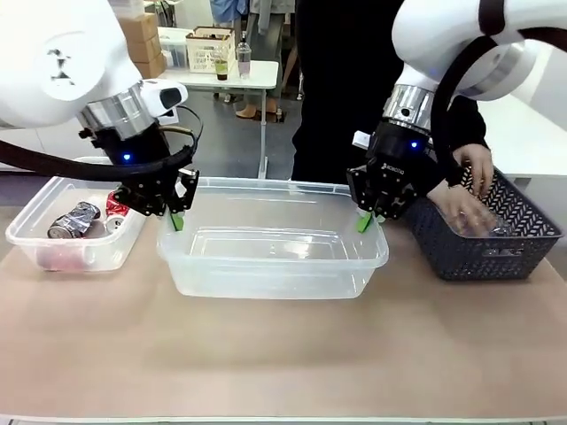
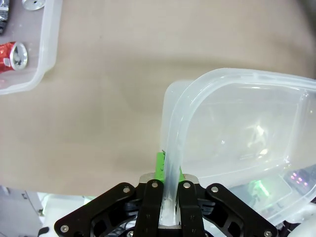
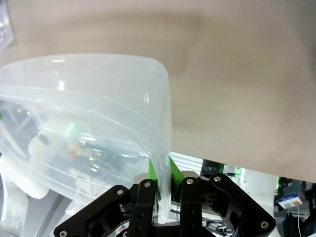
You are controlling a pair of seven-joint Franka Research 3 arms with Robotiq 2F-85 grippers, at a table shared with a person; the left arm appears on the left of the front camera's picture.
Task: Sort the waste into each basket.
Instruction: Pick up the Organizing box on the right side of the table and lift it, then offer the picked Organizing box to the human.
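Two tools share one load: the left tool (image 1: 177, 212) is clamped on the rolled rim at the left end of the middle tub (image 1: 266, 279), and the right tool (image 1: 365, 217) is clamped on the rim at its right end, each pinching the thin lip between green pads. The likeliest trouble, as I judge it, is the arms moving out of step; the rim is soft plastic, so an uneven pull could twist or bow the tub, or draw the lip out from one pair of pads and drop that end. A drift to the left could knock the small tub (image 1: 27, 239), which sits just beside the middle tub's left end. A drift to the right could push into the dark lattice basket (image 1: 496, 252) near its right end, where the person's hands (image 1: 469, 208) are busy. The middle tub itself is see-through and faintly milky, rectangular with rounded corners, and appears empty. It lies across the centre of the worktop (image 1: 283, 354), though whether its base rests there or hangs just above, I cannot tell. The waste in sight is crushed cans (image 1: 75, 221), silver and red, lying in the small tub left of the middle tub.
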